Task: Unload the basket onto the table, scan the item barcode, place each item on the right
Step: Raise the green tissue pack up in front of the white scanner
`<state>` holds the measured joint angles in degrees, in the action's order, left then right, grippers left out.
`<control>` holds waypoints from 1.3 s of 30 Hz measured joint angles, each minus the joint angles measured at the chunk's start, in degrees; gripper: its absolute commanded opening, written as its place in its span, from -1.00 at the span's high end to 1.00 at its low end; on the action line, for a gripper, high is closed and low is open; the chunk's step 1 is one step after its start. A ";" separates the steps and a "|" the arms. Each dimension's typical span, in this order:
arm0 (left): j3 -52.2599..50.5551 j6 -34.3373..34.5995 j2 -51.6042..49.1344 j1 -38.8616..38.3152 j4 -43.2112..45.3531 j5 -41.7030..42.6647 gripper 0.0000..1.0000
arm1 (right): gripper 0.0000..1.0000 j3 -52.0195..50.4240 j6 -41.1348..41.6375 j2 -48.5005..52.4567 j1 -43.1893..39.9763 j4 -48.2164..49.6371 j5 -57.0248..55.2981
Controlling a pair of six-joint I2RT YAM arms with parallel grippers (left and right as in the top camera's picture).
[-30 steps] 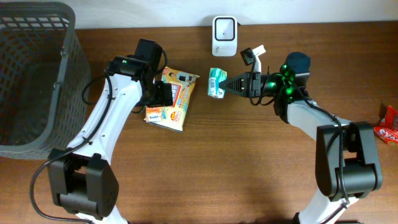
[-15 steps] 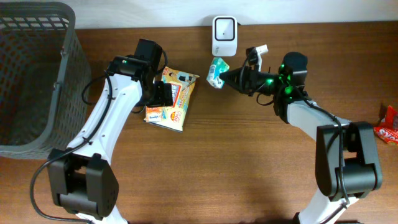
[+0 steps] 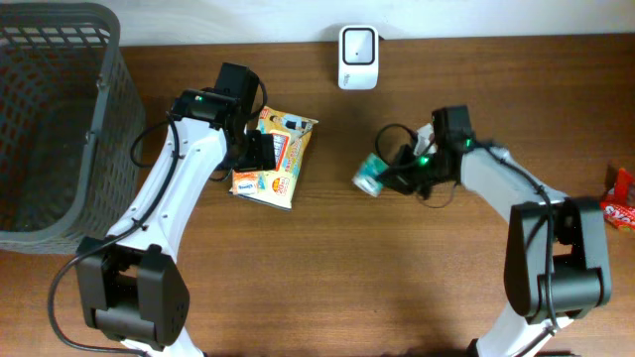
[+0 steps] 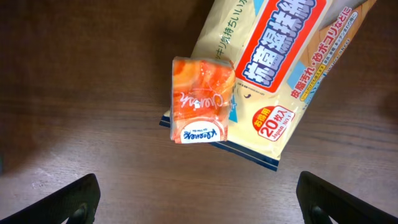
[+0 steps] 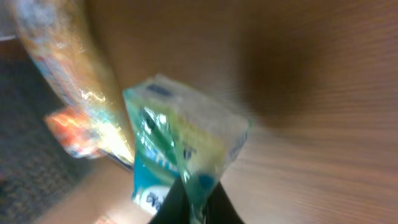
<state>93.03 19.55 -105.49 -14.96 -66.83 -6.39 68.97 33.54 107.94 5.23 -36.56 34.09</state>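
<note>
My right gripper (image 3: 390,179) is shut on the edge of a teal tissue packet (image 3: 371,176), held low over the middle of the table. In the right wrist view the packet (image 5: 180,140) hangs pinched between the dark fingertips of that gripper (image 5: 193,202). The white barcode scanner (image 3: 357,45) stands at the table's far edge, well apart from the packet. My left gripper (image 3: 260,151) is open, hovering over a yellow wet-wipes pack (image 4: 280,68) with a small orange packet (image 4: 202,99) lying on it. Nothing is between the left gripper's (image 4: 202,208) fingers.
A dark mesh basket (image 3: 50,119) fills the far left. The wipes pack (image 3: 278,149) lies between the basket and the table's middle. A red snack wrapper (image 3: 620,198) sits at the right edge.
My right gripper has swung away from the scanner, toward the near side and down over the table's middle, carrying the teal packet. The left arm has not moved.
</note>
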 measured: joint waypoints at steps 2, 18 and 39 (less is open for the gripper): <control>-0.02 0.00 0.00 0.00 0.55 0.00 -0.98 | 0.92 7.61 -5.42 -0.37 0.96 -10.99 -10.71; -0.07 0.00 0.00 0.00 1.51 -0.02 -0.98 | 0.92 26.05 -29.86 -1.05 21.14 -8.46 -74.10; -0.15 -0.02 0.00 -0.02 0.68 -0.02 -0.98 | 0.91 26.08 -90.55 14.27 21.66 41.94 -74.23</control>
<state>92.88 19.53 -105.49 -14.98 -66.15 -6.42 95.04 -57.01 122.21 26.89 5.39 -40.14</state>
